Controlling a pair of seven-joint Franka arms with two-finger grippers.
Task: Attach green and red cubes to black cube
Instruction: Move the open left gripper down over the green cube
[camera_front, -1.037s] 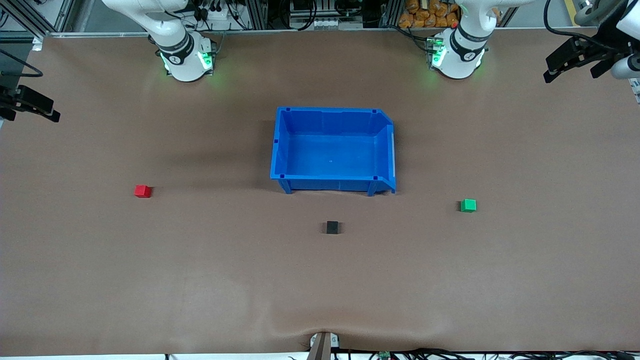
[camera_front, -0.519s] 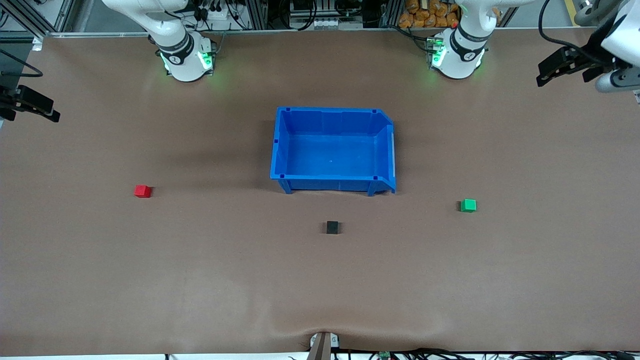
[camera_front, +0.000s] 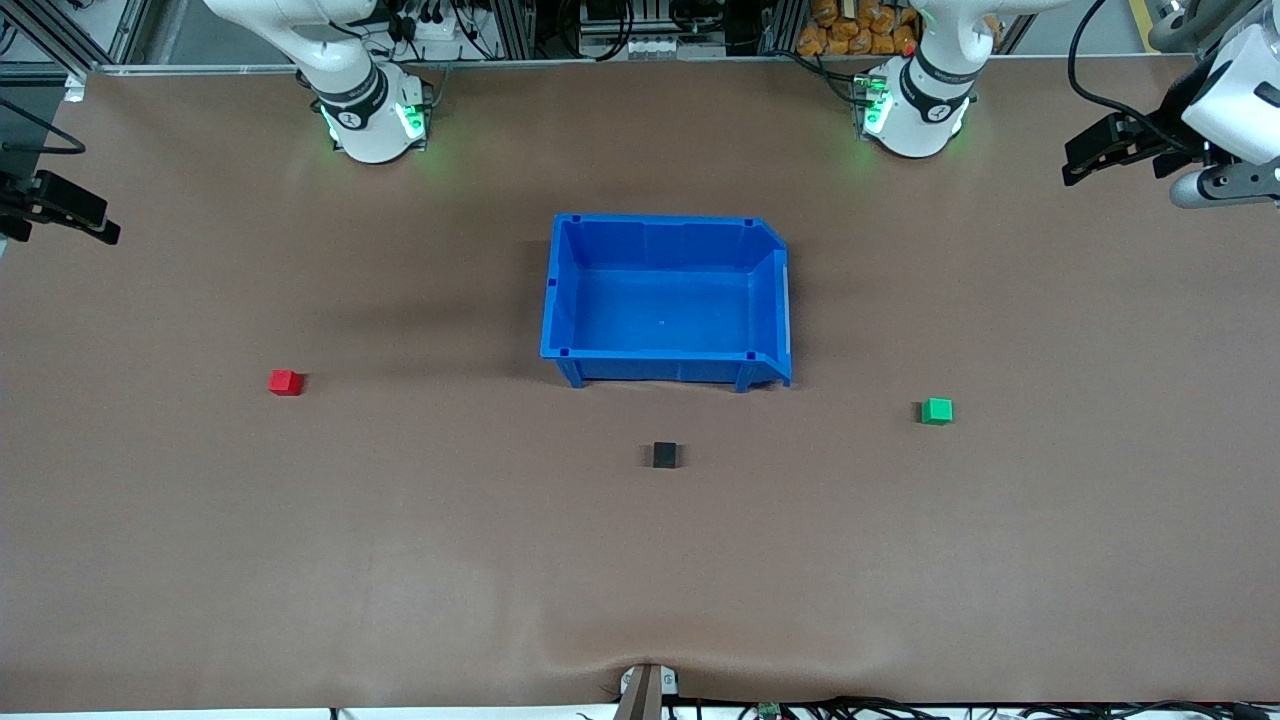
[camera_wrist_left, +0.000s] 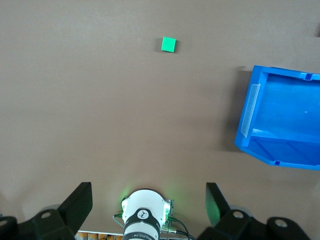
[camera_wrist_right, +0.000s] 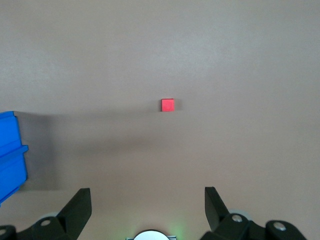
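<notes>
The black cube (camera_front: 665, 455) sits on the brown table, nearer to the front camera than the blue bin. The green cube (camera_front: 937, 411) lies toward the left arm's end and also shows in the left wrist view (camera_wrist_left: 169, 44). The red cube (camera_front: 285, 382) lies toward the right arm's end and also shows in the right wrist view (camera_wrist_right: 167, 105). My left gripper (camera_front: 1115, 160) is open and empty, high over the table's edge at its own end; its jaws (camera_wrist_left: 148, 205) stand wide apart. My right gripper (camera_front: 50, 225) is open and empty (camera_wrist_right: 147, 207), waiting over the table's edge at its end.
An empty blue bin (camera_front: 665, 368) stands mid-table between the arm bases and the black cube; it shows in the left wrist view (camera_wrist_left: 280, 150) and at the edge of the right wrist view (camera_wrist_right: 10, 150). The left arm's base (camera_wrist_left: 144, 220) shows between the left jaws.
My left gripper has shifted a little inward over the table from its end and lower in the front view. The right arm and the cubes have not moved.
</notes>
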